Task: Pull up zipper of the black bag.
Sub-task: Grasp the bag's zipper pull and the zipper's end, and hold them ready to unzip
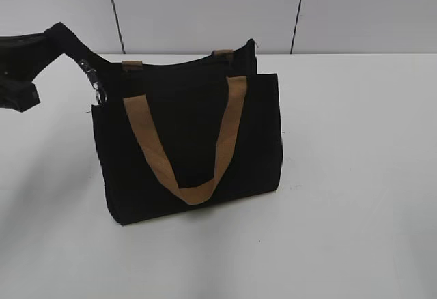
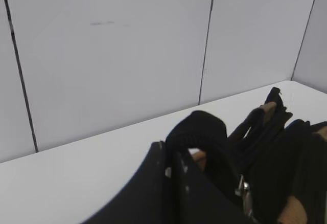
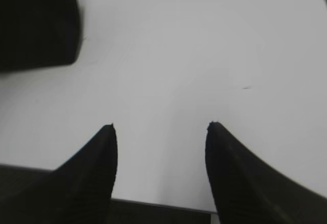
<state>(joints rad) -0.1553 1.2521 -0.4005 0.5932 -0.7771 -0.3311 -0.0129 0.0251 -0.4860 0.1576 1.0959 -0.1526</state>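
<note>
Gripping a black tab at the black bag [image 1: 188, 149] top-left end, the left gripper [image 2: 196, 150] steadies it near the counter's back edge; the right gripper [image 3: 161, 132] moves partly open.

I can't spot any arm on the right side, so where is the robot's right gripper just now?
Only its own wrist view shows the right gripper: it moves partly open over bare white table, with a corner of the black fabric bag at upper left.
</note>
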